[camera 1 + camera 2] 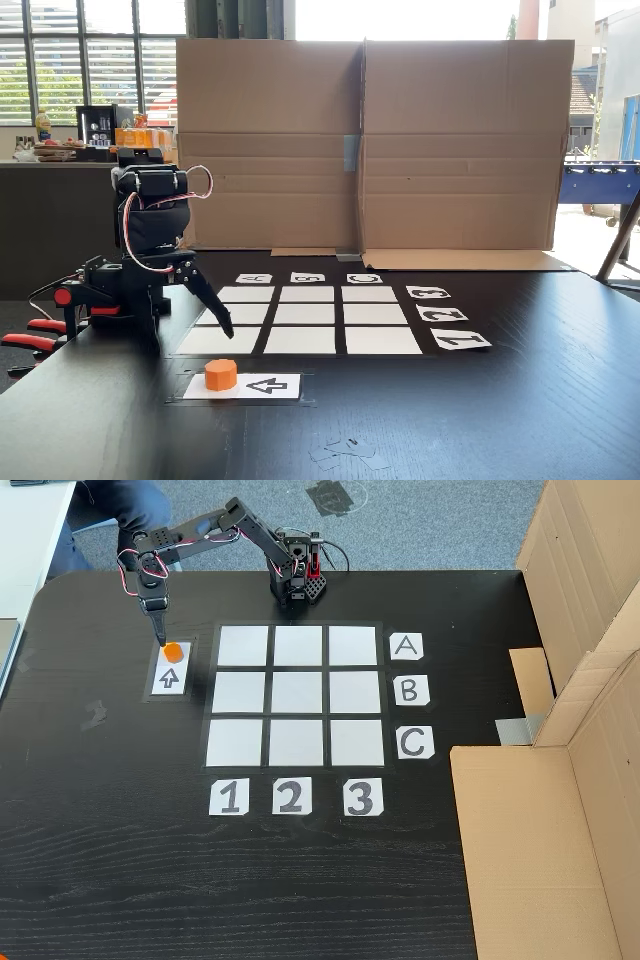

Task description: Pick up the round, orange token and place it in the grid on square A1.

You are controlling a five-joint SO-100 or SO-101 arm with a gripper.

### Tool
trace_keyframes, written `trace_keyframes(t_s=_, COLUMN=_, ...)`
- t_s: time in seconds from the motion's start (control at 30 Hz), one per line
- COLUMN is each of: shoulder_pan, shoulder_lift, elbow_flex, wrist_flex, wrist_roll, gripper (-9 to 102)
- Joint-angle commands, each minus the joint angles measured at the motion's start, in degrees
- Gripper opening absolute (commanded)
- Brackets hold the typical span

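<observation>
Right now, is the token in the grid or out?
Out. The token sits on the arrow card, beside the grid, every cell bare.

Orange token (221, 374), white grid (296, 697), black table (300, 880).

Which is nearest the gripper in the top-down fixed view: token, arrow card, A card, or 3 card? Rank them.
From the gripper:
1. Token, just below its tip.
2. Arrow card, under the token.
3. A card, right of the grid.
4. 3 card, bottom right.

Token on the arrow card, beside the grid

In the top-down fixed view, the token (173, 652) sits on the arrow card (169, 669), left of the grid (296, 697); the gripper (158, 635) hangs just above it.
</observation>
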Motion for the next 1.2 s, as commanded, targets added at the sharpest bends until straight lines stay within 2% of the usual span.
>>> trace_keyframes(t_s=0.0, shoulder_pan=-1.23, shoulder_lift=0.0, elbow_flex=-2.64, wrist_flex=-0.18, wrist_roll=-0.44, gripper=38)
trace_keyframes(t_s=1.17, shoulder_pan=-7.12, shoulder_lift=-8.09, elbow_flex=-3.08, wrist_flex=-0.44, wrist_roll=-0.97, gripper=37)
